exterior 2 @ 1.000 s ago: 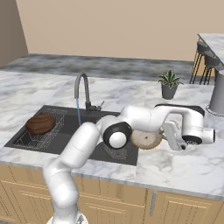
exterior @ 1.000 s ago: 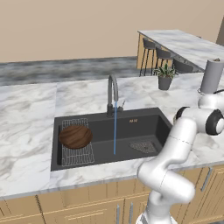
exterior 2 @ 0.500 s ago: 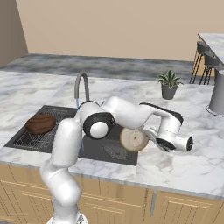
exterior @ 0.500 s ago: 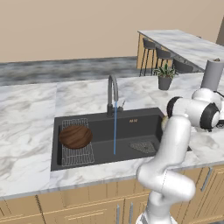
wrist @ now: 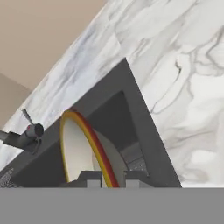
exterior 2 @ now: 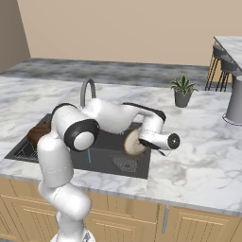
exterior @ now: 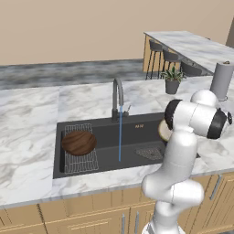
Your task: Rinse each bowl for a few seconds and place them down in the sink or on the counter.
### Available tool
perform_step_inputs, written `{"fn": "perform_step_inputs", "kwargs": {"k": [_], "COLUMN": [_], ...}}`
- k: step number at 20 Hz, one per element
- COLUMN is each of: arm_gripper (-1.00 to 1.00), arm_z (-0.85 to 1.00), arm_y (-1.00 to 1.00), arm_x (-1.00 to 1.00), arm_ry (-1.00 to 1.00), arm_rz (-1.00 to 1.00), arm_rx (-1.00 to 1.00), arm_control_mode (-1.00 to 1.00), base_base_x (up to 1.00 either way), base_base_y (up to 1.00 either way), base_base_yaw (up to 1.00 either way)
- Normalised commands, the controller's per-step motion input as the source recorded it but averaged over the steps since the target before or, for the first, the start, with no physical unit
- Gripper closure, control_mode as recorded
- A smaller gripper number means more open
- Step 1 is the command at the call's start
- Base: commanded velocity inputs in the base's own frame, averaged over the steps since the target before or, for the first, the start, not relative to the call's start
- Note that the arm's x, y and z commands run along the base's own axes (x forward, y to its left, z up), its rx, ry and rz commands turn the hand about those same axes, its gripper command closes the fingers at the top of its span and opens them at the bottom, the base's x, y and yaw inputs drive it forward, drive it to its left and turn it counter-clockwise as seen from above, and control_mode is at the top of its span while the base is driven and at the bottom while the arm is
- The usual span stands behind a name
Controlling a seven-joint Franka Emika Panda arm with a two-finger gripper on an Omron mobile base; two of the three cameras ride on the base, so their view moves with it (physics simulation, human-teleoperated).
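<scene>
Two fingers of the gripper point(wrist: 112, 177) clamp the tan bowl point(exterior 2: 133, 143) by its rim, on edge above the sink point(exterior: 141, 124); wooden bowl point(exterior: 78, 142) rests on the rack point(exterior: 82, 161).

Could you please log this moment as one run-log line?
gripper: shut on tan bowl rim | over sink's right end | tap running | brown bowl on rack
</scene>
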Motion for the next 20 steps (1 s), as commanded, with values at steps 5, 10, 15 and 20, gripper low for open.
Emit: {"fn": "perform_step_inputs", "kwargs": {"k": [5,10,15,20], "arm_gripper": [1.00,1.00,1.00,1.00], "arm_z": [0.18,0.00,0.04,0.00], "arm_y": [0.02,0.02,0.06,-0.07], "arm_x": [0.12,0.04,-0.01,-0.06], "arm_ry": [0.45,0.50,0.37,0.07], "arm_rz": [-0.19,-0.17,-0.15,-0.04], "arm_rx": [-0.01,0.00,0.20,0.47], "arm_control_mode": [-1.00,-1.00,-1.00,-1.00], "base_base_x": [0.00,0.00,0.00,0.00], "base_base_y": [0.00,0.00,0.00,0.00], "base_base_yaw": [0.00,0.00,0.00,0.00]}}
